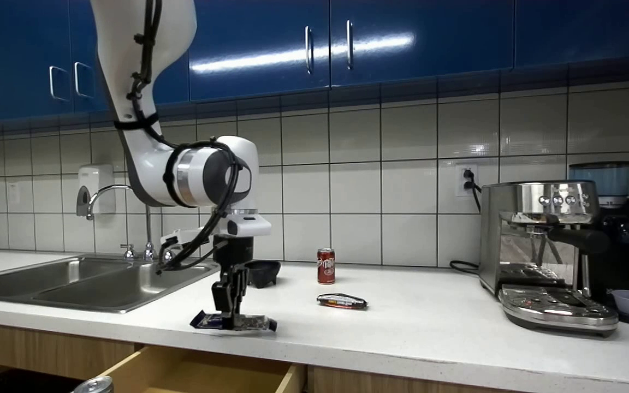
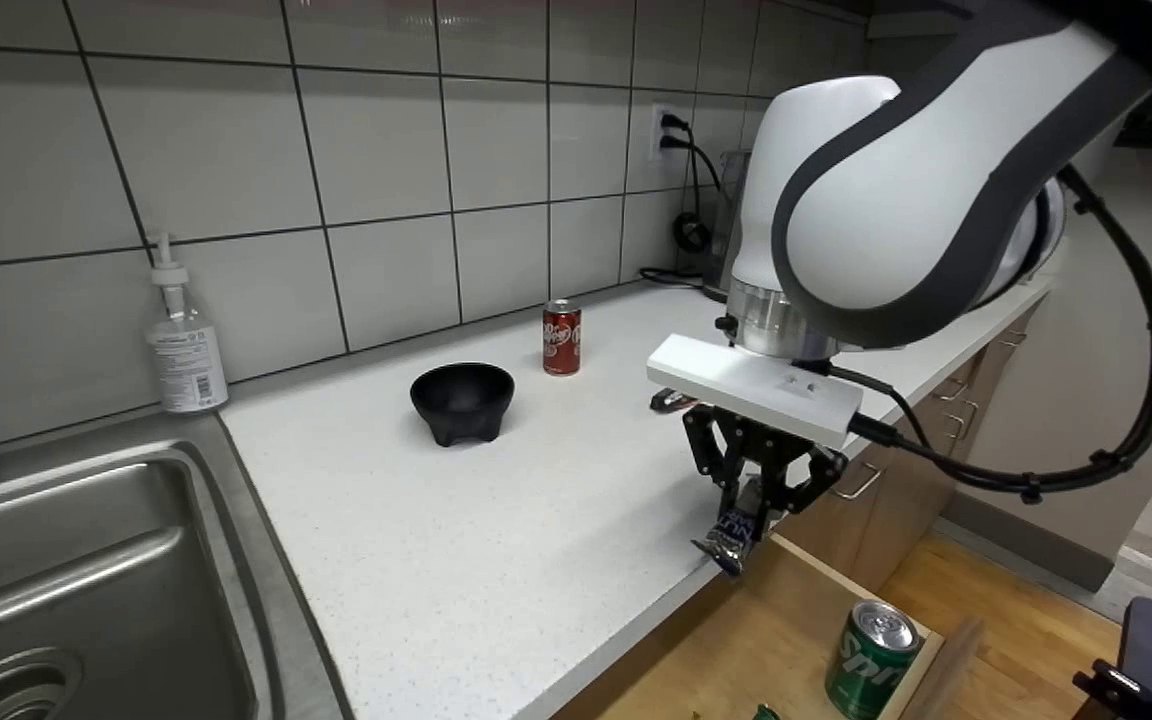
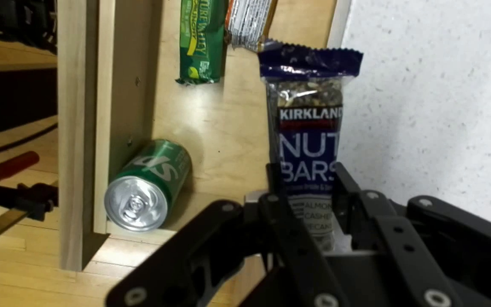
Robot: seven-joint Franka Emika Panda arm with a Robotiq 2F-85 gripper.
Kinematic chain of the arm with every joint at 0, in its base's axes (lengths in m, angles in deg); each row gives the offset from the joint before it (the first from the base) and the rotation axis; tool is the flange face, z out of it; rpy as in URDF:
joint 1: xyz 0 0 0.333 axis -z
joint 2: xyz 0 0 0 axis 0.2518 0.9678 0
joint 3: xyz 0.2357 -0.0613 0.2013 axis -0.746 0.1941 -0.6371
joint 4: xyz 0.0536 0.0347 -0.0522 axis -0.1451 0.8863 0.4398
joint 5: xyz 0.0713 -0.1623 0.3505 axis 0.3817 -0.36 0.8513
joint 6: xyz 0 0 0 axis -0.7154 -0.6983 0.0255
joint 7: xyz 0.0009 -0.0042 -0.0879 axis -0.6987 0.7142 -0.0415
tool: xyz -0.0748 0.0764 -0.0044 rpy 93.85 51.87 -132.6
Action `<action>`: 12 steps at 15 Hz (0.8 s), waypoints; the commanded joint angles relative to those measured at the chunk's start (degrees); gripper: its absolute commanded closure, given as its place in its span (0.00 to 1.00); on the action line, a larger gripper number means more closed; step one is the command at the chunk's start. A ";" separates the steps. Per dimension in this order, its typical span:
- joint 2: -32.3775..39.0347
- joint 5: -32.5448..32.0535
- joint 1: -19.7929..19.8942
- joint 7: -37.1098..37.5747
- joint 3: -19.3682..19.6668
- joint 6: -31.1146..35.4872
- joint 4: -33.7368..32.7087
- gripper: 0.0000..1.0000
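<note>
Nut bar (image 3: 308, 140), flat, oblong, sealed in purple-and-clear plastic: judged light and fairly stiff, film slippery, filling liable to crumble; best gripped mid-length across its long sides. Black jointed pincer (image 3: 306, 174) grasps it thus, ends projecting either side, near the front edge of the white speckled surface (image 2: 416, 540) (contact unconfirmed).
</note>
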 commanded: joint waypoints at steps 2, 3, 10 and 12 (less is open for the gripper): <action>-3.65 -1.19 -1.83 11.46 -2.62 3.87 6.39 0.92; -3.59 -1.90 -2.35 14.22 -2.97 4.38 7.13 0.92; -2.62 -4.82 -4.67 27.97 -5.17 3.46 9.17 0.92; -2.30 -5.44 -4.78 30.45 -5.38 3.14 9.39 0.92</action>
